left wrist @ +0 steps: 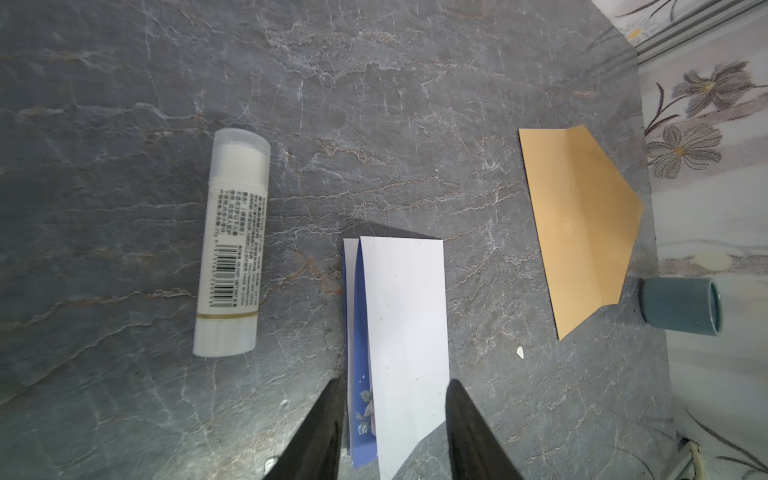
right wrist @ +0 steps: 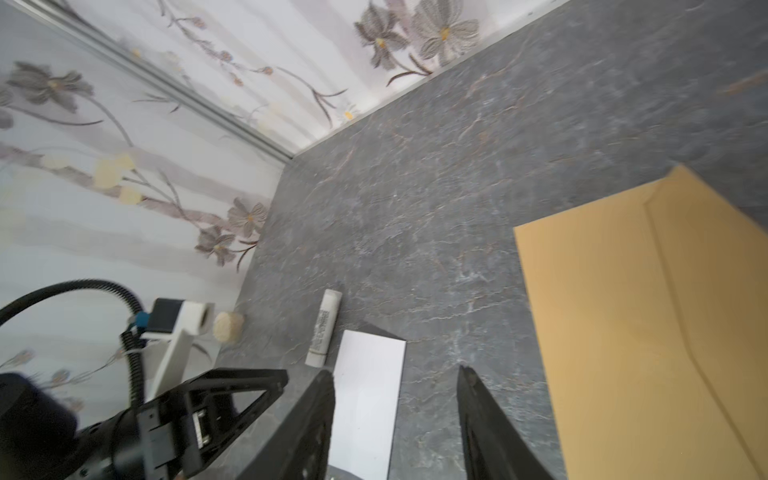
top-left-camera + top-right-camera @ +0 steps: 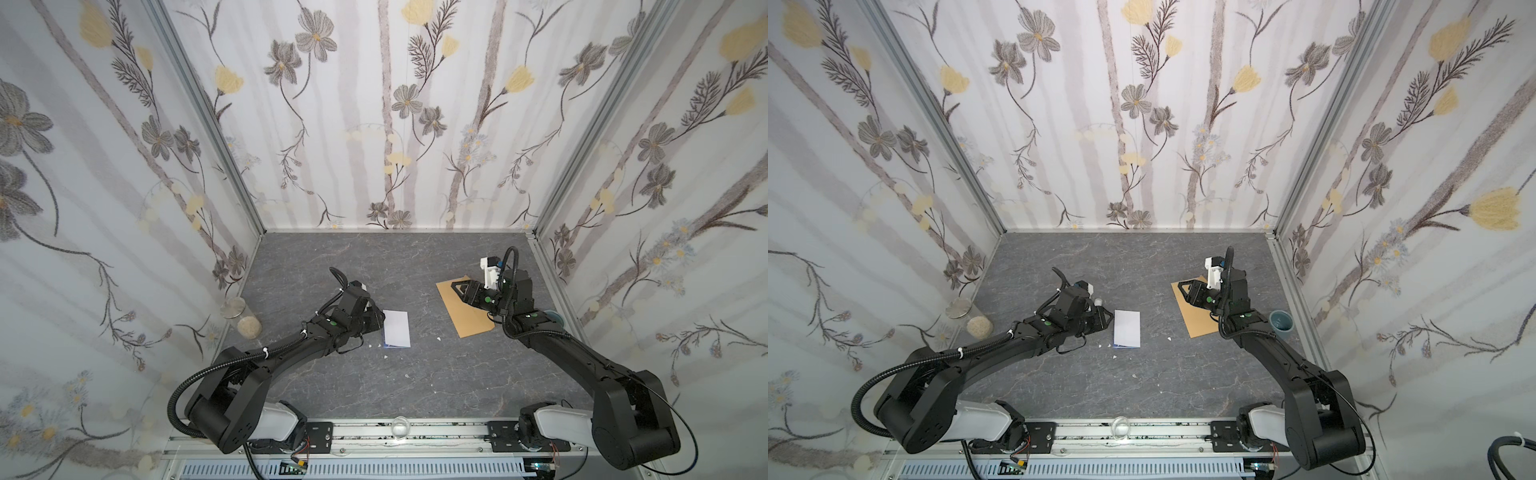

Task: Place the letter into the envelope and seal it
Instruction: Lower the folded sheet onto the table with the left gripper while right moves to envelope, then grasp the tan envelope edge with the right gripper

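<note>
**Gripping the folded letter without buckling it**

The letter (image 1: 403,324) lies folded left of centre, with the envelope (image 3: 465,316) well apart to its right. The left gripper (image 1: 392,382) hangs open by the letter's left edge, holding nothing. It probably should pinch all layers squarely. The right gripper (image 2: 395,370), wide and empty, hangs by the envelope's far-left corner.

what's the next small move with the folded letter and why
Probably close the left gripper on the letter and lift it. It lies folded on the table below and beside the open jaws, apart from the envelope, whose flap looks open. The right gripper, open over the envelope's corner, seems placed to steady it.
</note>
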`<action>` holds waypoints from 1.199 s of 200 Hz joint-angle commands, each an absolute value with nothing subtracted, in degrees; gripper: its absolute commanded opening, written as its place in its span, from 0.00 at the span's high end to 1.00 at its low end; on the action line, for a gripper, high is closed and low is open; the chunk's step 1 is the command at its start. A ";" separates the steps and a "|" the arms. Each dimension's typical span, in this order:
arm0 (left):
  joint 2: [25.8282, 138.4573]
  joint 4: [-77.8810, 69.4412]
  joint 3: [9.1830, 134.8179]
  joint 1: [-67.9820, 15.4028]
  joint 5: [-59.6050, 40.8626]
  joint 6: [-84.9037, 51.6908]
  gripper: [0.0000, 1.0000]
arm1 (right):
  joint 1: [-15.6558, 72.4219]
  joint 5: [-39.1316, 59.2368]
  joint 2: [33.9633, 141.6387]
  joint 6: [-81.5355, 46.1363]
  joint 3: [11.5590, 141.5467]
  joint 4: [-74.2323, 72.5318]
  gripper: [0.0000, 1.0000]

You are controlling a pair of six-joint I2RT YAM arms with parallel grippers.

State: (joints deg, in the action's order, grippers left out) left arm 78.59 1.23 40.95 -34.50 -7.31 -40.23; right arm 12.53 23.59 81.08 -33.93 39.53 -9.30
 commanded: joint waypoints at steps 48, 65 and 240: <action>77.22 0.18 44.07 -34.02 -7.09 -37.27 0.55 | 5.01 5.78 83.84 -25.13 41.10 1.70 0.49; 76.96 -0.68 44.21 -33.63 -8.00 -37.43 0.54 | 3.44 4.49 85.99 -24.53 42.16 2.11 0.48; 74.56 -8.69 38.95 -29.20 -12.91 -40.69 0.54 | 2.99 8.90 103.53 -21.00 52.29 0.88 0.62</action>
